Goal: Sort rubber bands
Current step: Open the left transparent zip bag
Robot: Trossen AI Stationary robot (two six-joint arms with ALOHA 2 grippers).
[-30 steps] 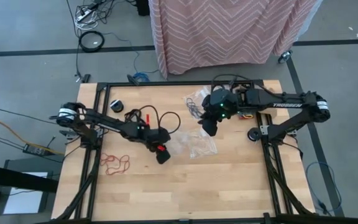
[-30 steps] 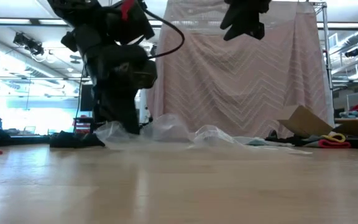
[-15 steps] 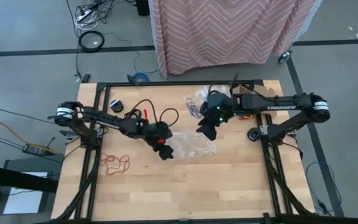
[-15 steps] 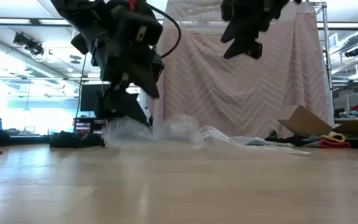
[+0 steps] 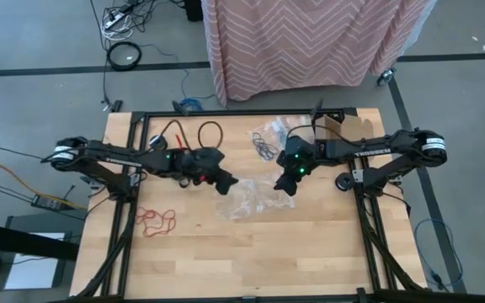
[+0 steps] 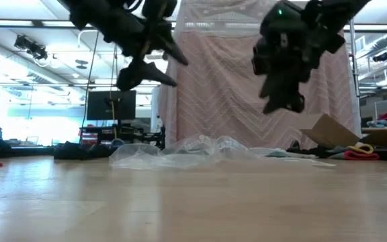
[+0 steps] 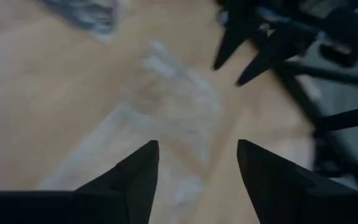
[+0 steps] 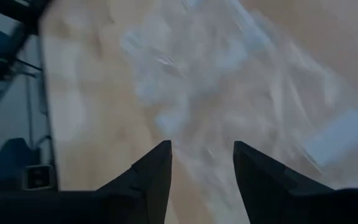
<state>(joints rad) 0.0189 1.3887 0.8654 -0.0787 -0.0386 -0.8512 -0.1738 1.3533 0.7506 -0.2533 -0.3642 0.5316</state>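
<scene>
Both my grippers, left point(image 5: 228, 183) and right point(image 5: 285, 187), hang parted and empty over the bags point(image 5: 251, 198), flanking them for access; red bands point(image 5: 156, 220) near left edge, dark bands point(image 5: 264, 145) behind.

Crinkled plastic bags point(image 5: 251, 196) between both arms

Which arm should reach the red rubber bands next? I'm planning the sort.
Probably the left: the red rubber bands lie on its side of the table. Its open left gripper hovers nearer than the right gripper.
</scene>
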